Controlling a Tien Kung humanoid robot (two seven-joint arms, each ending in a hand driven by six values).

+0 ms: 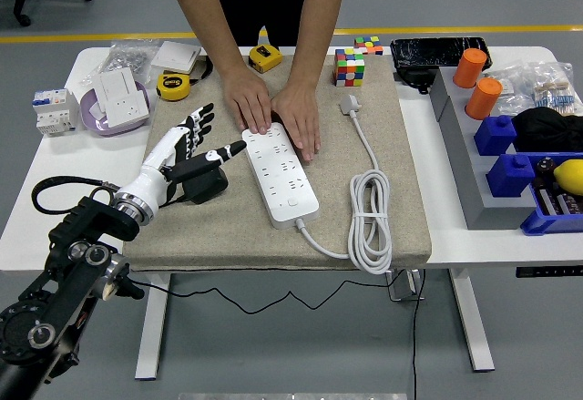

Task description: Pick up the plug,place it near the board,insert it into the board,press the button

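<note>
Left hand [187, 149] in over the mat [182, 236], fingers stretched out w/ a black plug [202, 184] sitting under the palm, thumb pointing at the strip [281, 175]. Real grip on the plug? Can't tell. Plug's just left of the strip, not inserted. Person's hands [273, 113] pressed flat on the strip's far end. White cable [369, 227] coiled to the right.

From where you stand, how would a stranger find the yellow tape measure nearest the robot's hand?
Start at the beige mat covering the table's middle, then go to its far left corner. The yellow tape measure lies there, beside a purple dish. Its place by the dish sets it apart from the second yellow tape measure.
</note>
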